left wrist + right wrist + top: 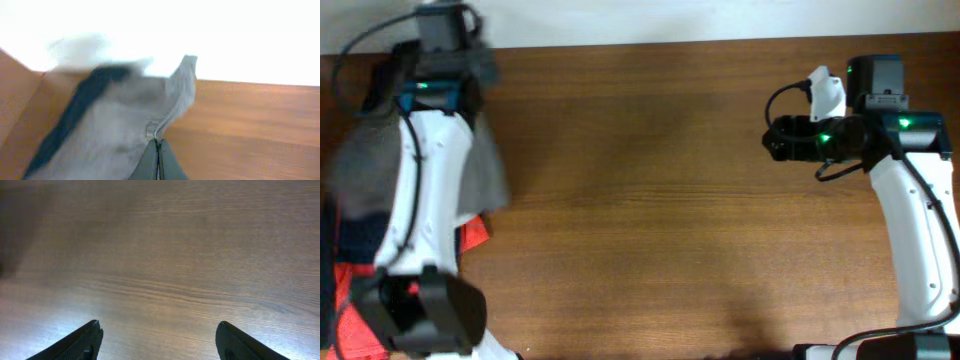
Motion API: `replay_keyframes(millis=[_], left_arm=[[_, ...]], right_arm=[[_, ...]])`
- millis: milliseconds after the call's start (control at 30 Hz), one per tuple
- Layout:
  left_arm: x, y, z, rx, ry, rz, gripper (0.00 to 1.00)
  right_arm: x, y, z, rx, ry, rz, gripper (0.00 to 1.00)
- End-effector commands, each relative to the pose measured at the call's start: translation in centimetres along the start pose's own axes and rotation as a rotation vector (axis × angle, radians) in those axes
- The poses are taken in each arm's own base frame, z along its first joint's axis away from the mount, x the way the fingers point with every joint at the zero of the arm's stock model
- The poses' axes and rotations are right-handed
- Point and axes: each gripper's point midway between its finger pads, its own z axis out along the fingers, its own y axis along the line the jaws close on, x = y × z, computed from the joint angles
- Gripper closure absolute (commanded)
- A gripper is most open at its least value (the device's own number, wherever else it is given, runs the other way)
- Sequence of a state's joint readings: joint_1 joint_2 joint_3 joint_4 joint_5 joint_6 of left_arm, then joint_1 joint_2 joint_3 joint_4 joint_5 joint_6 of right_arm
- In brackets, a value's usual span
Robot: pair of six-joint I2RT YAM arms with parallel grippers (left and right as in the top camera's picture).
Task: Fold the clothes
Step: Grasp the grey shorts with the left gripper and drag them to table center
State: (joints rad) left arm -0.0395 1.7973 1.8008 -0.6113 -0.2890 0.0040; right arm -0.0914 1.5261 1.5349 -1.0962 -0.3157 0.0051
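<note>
Grey shorts (120, 125): bunched and blurred at the far left of the table, draped around the left arm (420, 190); one fold sticks up in a point.
Left gripper (158, 146): fingers pressed together, pinching the shorts along a seam at their tips.
Right gripper (157, 337): fingers wide apart and holding nothing, with wood grain showing between them; at the right side, well apart from the shorts.
Navy garment (360, 235): just beside the grey cloth under the left arm, partly hidden.
Orange-red garment (472, 235): pokes out below the grey cloth and shows again at the lower left corner.
Table (640, 200): brown wood.
In the way: seen from overhead, the left arm covers much of the heap, so the garments' edges cannot be told apart.
</note>
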Motion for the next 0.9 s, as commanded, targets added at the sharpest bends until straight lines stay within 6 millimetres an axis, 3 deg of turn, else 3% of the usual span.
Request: replay_keyframes(millis=[0, 100, 133, 333, 533, 700, 767, 867], left_arm=[[-0.9, -10.6, -3.9, 0.299, -0.044, 0.058, 0.99], [1.1, -17.4, -5.0, 0.408, -0.008, 0.098, 0.99], [1.6, -18.5, -5.0, 0.424, 0.000, 0.113, 0.99], [8.8, -28.9, -4.3, 0.539, 0.111, 0.263, 0.99], [10.4, -31.3, -4.6, 0.569, 0.121, 0.297, 0.99], [10.3, -31.4, -4.9, 0.578, 0.121, 0.297, 0.99], [10.0, -31.5, -5.8, 0.609, 0.131, 0.297, 0.84], [8.6, -30.2, -8.3, 0.625, 0.147, 0.301, 0.43]], right_arm=[[-2.0, -2.0, -2.7, 0.022, -0.078, 0.076, 0.25], [-2.5, -4.2, -5.3, 0.048, -0.119, 0.141, 0.25], [-2.5, -4.4, -5.5, 0.050, -0.122, 0.146, 0.25], [-1.3, -7.1, -6.9, 0.088, -0.104, 0.176, 0.27], [-0.7, -6.6, -6.2, 0.040, -0.080, 0.188, 0.27], [0.1, -5.0, -3.4, -0.112, -0.012, 0.204, 0.27], [0.5, -4.3, -1.9, -0.158, 0.024, 0.206, 0.27], [0.9, -2.8, 0.8, -0.205, 0.081, 0.172, 0.26]])
